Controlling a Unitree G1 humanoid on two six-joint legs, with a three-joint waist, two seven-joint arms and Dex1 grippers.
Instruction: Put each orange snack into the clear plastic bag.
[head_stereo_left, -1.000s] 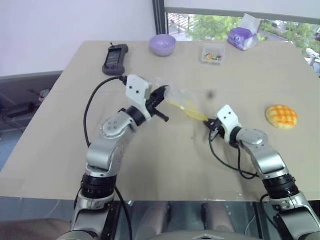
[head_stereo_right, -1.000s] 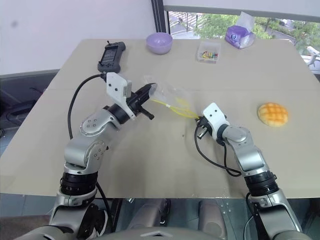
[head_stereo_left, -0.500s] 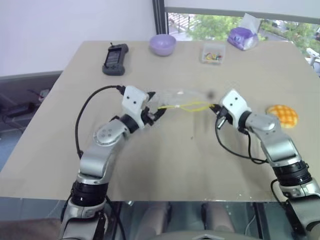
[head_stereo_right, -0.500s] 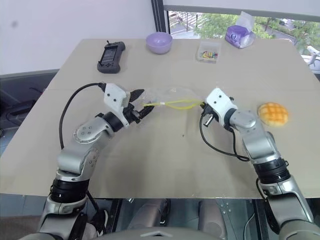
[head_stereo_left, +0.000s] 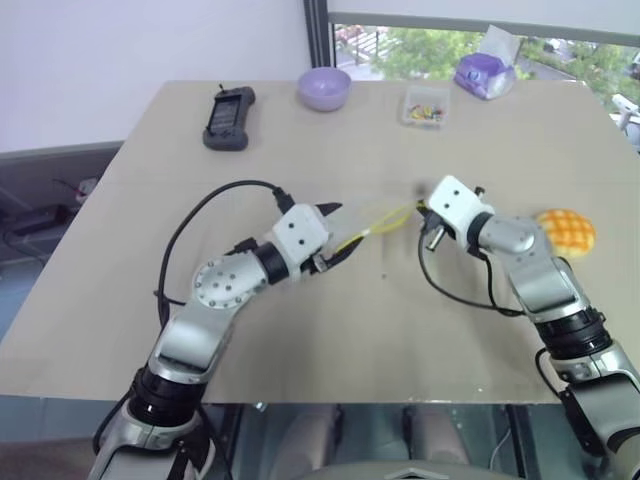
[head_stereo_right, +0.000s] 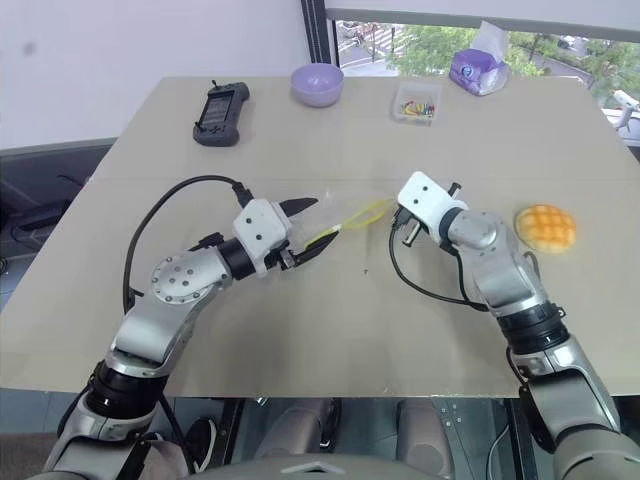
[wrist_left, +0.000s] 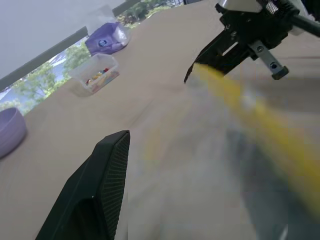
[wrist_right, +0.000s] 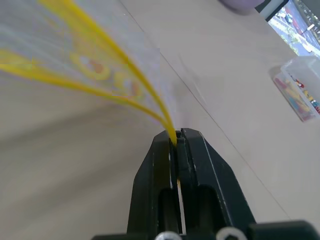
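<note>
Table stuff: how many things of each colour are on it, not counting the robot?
Purple: 2, the bowl and the wrapped pack
Yellow-orange: 1, the bun
Black: 1, the handheld device
Clear: 2, the plastic bag with yellow strip, and the small box of coloured bits
Total: 6

Left end effector (head_stereo_right: 312, 228) now off bag (head_stereo_right: 352, 214)
</note>
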